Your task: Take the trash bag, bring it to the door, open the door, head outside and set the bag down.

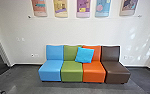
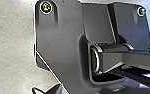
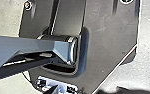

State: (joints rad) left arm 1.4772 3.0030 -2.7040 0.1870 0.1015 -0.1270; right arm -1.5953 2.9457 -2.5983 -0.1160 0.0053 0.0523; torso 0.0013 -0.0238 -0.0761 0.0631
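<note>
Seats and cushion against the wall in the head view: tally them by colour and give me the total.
Blue: 2 (blue seat, blue cushion)
Green: 1 (green seat)
Orange: 1 (orange seat)
Brown: 1 (brown seat)
Total: 5

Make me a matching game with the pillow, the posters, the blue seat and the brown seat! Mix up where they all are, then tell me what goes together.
Things:
1. pillow
2. brown seat
3. posters
4. blue seat

Places:
A. up on the wall
B. at the left end of the row in the head view
C. leaning where the green seat and orange seat meet
D. at the right end of the row in the head view

Right pairs: 1-C, 2-D, 3-A, 4-B
</note>
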